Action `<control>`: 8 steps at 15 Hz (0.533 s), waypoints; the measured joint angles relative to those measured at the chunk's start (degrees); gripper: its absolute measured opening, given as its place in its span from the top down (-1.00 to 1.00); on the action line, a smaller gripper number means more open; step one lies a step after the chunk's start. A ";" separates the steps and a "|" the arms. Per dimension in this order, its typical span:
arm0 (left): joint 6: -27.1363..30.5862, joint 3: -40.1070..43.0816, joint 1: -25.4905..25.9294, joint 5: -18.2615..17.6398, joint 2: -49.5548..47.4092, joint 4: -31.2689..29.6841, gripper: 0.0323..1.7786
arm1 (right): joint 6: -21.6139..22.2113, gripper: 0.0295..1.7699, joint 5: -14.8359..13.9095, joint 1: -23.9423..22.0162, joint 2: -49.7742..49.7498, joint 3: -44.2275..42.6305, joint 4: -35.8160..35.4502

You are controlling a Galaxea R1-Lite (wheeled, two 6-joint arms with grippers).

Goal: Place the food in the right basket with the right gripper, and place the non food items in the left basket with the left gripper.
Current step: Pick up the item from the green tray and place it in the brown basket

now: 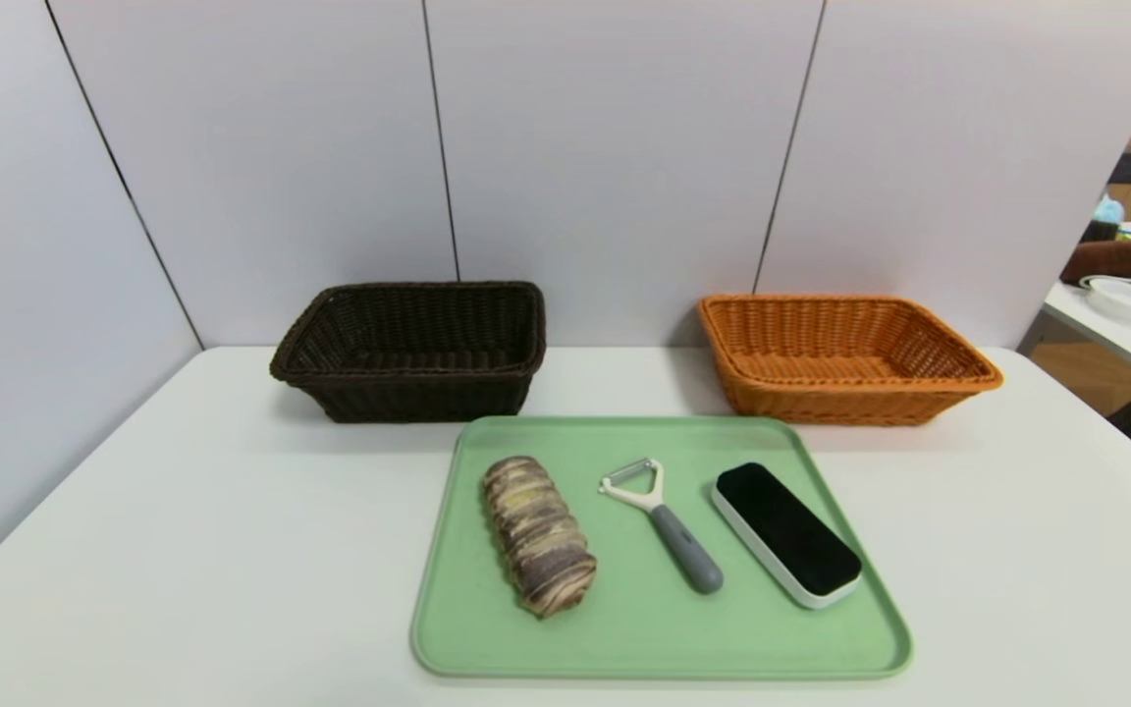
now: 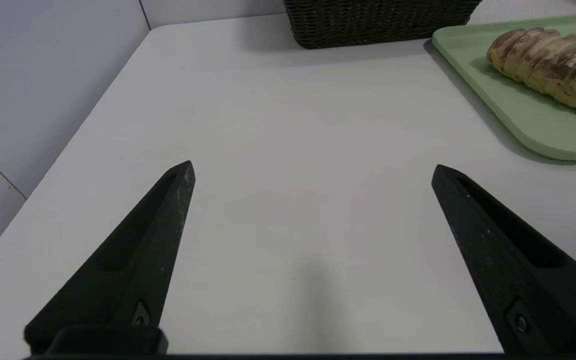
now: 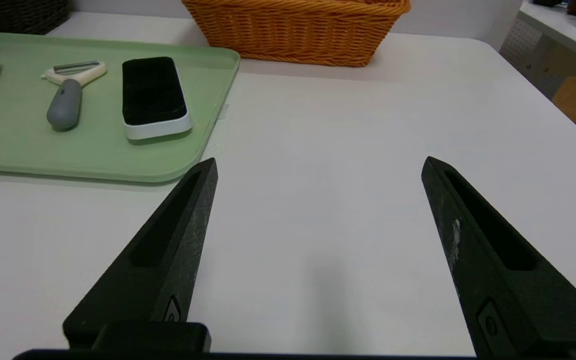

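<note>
The food, a marbled brown loaf roll (image 1: 538, 535) (image 2: 550, 62), lies on the left part of a green tray (image 1: 664, 648). Beside it lie the white peeler with a grey handle (image 1: 666, 520) (image 3: 70, 90) and the white-cased brush with a black pad (image 1: 787, 533) (image 3: 153, 97). The dark brown left basket (image 1: 413, 349) and the orange right basket (image 1: 840, 358) (image 3: 298, 30) stand behind the tray, both with nothing inside. My left gripper (image 2: 313, 170) hangs open over bare table left of the tray. My right gripper (image 3: 318, 165) hangs open over bare table right of the tray. Neither arm shows in the head view.
Grey wall panels close the table's back and left side. The white table (image 1: 183, 511) ends at the right, where another table (image 1: 1130, 334) holds clutter. The dark basket's wall (image 2: 378, 20) stands ahead of my left gripper.
</note>
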 joint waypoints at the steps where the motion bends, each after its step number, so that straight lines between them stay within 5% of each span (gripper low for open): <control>1: -0.07 -1.96 0.00 -0.40 0.89 2.21 -0.90 | -0.05 -0.64 0.04 0.00 0.09 -0.13 0.06; 8: -0.30 -11.56 -0.09 -2.91 13.74 3.80 -0.90 | 0.72 -0.82 6.49 0.02 1.99 -11.57 13.62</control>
